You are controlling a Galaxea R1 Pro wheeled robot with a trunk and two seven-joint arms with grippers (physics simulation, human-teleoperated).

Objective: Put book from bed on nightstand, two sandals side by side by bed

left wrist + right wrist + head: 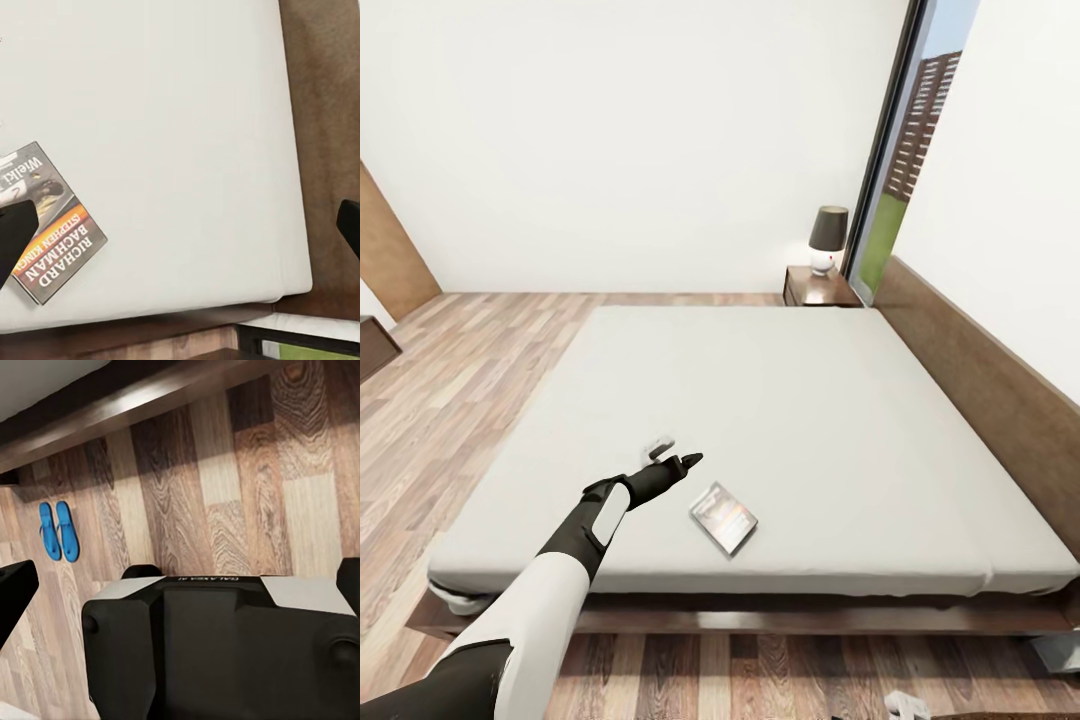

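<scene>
Nearest the head camera, the left arm rose from the lower left corner of the frame, white sleeve giving way to a black wrist. Its left gripper was stretched out above the near part of the bed. In the left wrist view, one dark finger stood at the left edge and the other at the right edge, so the claw was spread wide with nothing between the fingers.

Just right of the gripper in the head view, the book lay flat on the grey mattress, close to the near edge and turned at an angle. The left wrist view showed its cover with an orange band and the white letters "RICHARD BACHMAN"; the left finger overlapped its edge in that picture, but contact could not be confirmed.

At upper centre right of the head view, the nightstand stood beyond the far corner of the bed, carrying a lamp with a dark shade. A tall window stood just right of it, and the headboard ran down the right side of the frame.

Both sandals appeared at the left of the right wrist view, blue, side by side on the plank floor, near the bed frame. The right gripper showed one black fingertip at each side edge, spread apart, above the robot's own base.
</scene>
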